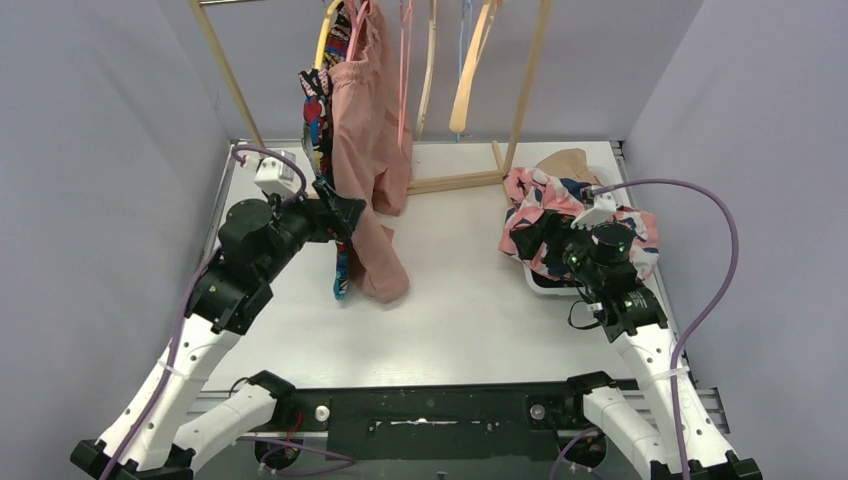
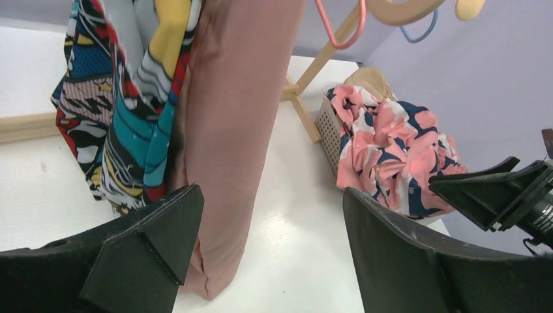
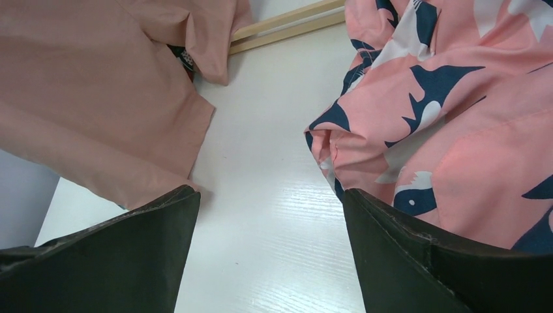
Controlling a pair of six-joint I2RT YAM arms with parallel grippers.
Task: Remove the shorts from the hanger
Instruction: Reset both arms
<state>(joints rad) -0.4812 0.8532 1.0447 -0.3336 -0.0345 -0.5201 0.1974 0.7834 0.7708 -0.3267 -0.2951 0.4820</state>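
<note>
Plain dusty pink shorts hang from a hanger on the rack, their legs hanging above the table. Comic-print shorts hang just behind them on the left. In the left wrist view the pink shorts and comic-print shorts hang ahead. My left gripper is open and empty, right beside the pink fabric. Pink floral-print shorts lie piled in a basket at the right. My right gripper is open and empty next to that pile; the floral shorts fill its right side.
A wooden rack with posts and a base bar stands at the back, holding several empty hangers. The white basket sits right of centre, with beige cloth behind the pile. Grey walls close in both sides.
</note>
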